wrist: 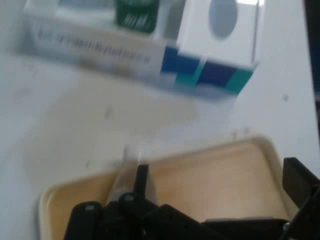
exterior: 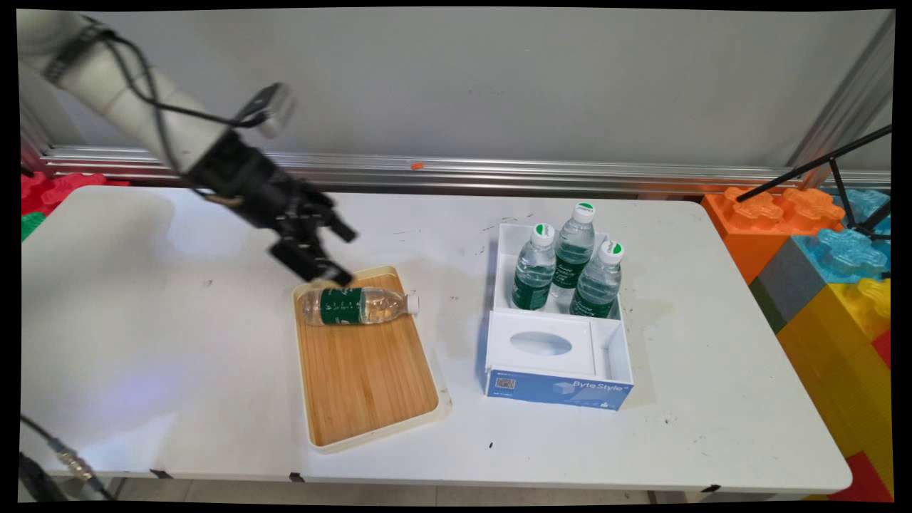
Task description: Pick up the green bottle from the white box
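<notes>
A clear water bottle (exterior: 356,306) with a green label and white cap lies on its side across the far end of a wooden tray (exterior: 370,377), cap pointing right. My gripper (exterior: 343,254) hovers open just above and behind the bottle, and its lower finger is close over the label. Nothing is held between the fingers. In the hand view the gripper (wrist: 218,172) is spread wide over the tray (wrist: 225,175). The blurred bottle (wrist: 127,172) shows beside the left finger (wrist: 141,179).
To the right of the tray, a white box (exterior: 499,274) holds three upright green-labelled bottles (exterior: 566,267). A blue and white tissue box (exterior: 556,363) sits against its near side. Large coloured blocks (exterior: 819,271) stand past the table's right edge.
</notes>
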`<state>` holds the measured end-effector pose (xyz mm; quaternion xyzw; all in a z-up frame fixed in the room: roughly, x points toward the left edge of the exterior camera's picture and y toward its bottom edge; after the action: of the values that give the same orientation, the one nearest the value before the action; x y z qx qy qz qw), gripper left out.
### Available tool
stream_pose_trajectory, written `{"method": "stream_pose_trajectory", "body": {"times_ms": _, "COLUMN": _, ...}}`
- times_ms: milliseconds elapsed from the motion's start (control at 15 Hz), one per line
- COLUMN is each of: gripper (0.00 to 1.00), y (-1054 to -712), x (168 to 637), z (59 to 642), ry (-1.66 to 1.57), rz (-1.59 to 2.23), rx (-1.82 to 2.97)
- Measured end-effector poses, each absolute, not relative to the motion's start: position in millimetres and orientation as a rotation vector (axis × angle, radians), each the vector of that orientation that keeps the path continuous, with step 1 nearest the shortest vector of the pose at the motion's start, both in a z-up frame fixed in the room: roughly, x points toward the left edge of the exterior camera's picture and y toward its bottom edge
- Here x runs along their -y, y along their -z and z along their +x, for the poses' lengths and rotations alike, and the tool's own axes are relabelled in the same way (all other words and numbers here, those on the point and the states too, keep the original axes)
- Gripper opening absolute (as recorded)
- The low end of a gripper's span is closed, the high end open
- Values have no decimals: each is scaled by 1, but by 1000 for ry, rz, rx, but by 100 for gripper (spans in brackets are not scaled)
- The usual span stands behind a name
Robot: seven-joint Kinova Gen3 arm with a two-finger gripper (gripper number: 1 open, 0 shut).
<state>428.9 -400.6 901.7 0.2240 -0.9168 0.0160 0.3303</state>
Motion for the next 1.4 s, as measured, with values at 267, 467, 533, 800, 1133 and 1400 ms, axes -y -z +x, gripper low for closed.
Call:
{"method": "stream_pose_trajectory", "body": {"times_ms": 267, "gripper": 100, "y": -894, "x": 422, "z": 374, "ry": -54, "rz": 510, "rx": 2295}}
{"method": "stream_pose_trajectory", "body": {"times_ms": 467, "gripper": 100, "y": -885, "x": 444, "z": 342, "ry": -146, "rz": 469, "rx": 2249}}
{"method": "stream_pose_trajectory", "body": {"times_ms": 533, "gripper": 100, "y": -883, "x": 450, "z": 331, "ry": -181, "rz": 455, "rx": 2236}}
{"method": "stream_pose_trajectory", "body": {"times_ms": 800, "gripper": 100, "y": -869, "x": 469, "z": 301, "ry": -246, "rz": 447, "rx": 2197}}
{"method": "stream_pose_trajectory", "body": {"times_ms": 1133, "gripper": 100, "y": -838, "x": 487, "z": 291, "ry": -274, "rz": 474, "rx": 2220}}
{"method": "stream_pose_trajectory", "body": {"times_ms": 1400, "gripper": 100, "y": -817, "x": 497, "z": 285, "ry": -273, "rz": 501, "rx": 2225}}
